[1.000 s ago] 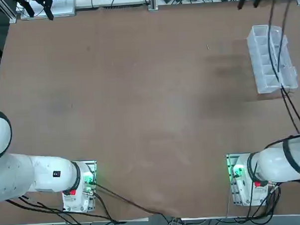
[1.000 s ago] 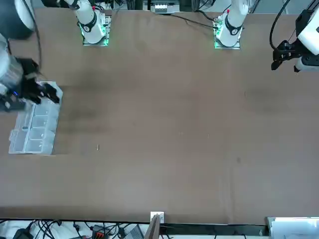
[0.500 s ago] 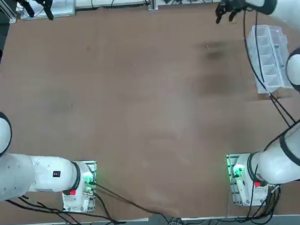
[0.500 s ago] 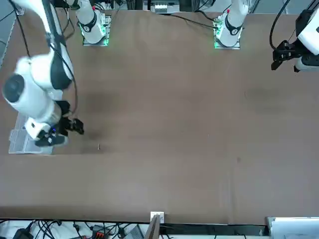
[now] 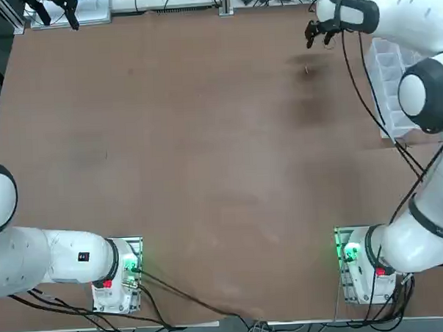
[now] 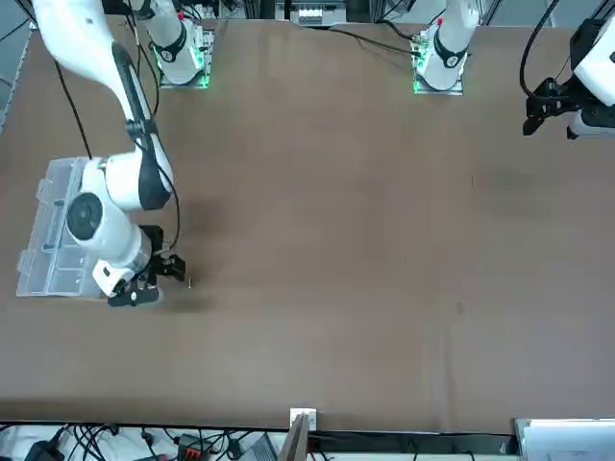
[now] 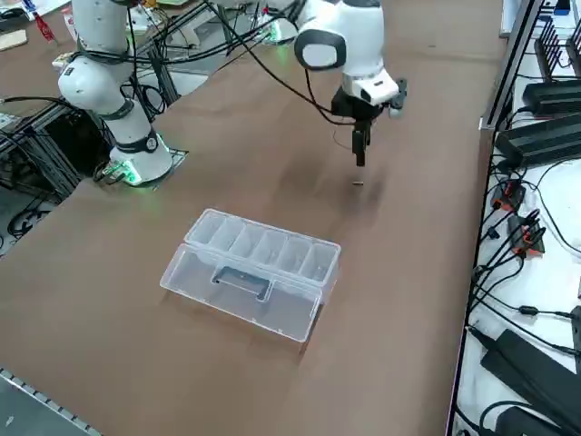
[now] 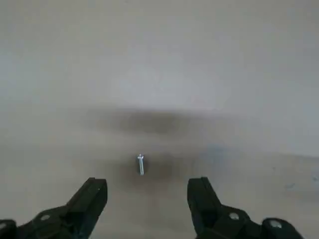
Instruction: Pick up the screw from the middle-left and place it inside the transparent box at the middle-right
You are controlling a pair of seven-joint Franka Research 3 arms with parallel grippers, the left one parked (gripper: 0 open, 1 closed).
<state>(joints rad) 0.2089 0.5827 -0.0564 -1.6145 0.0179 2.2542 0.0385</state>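
Note:
The screw (image 8: 141, 164), a tiny thin metal sliver, lies on the brown table between and just ahead of my right gripper's fingers (image 8: 93, 198). My right gripper (image 8: 147, 191) is open and holds nothing. It hovers a little above the table, close to the screw (image 7: 358, 183), and is also seen in the side view as the gripper (image 7: 359, 154). In the top view the gripper (image 5: 316, 37) is just beyond the screw (image 5: 306, 70). The transparent box (image 7: 259, 259) sits apart, its lid closed. My arm partly covers the box (image 5: 389, 70). The gripper (image 6: 169, 274) sits beside the screw (image 6: 189, 282).
Cables and black equipment (image 7: 536, 136) line the table's edge near the screw. The arm's own cable (image 5: 365, 93) hangs over the table between the gripper and the box (image 6: 53, 235). The parked left arm (image 5: 34, 259) stays at its base.
My right arm has swung away from over the transparent box towards the screw and come down lower. The gripper has stayed open. The screw and box have not moved.

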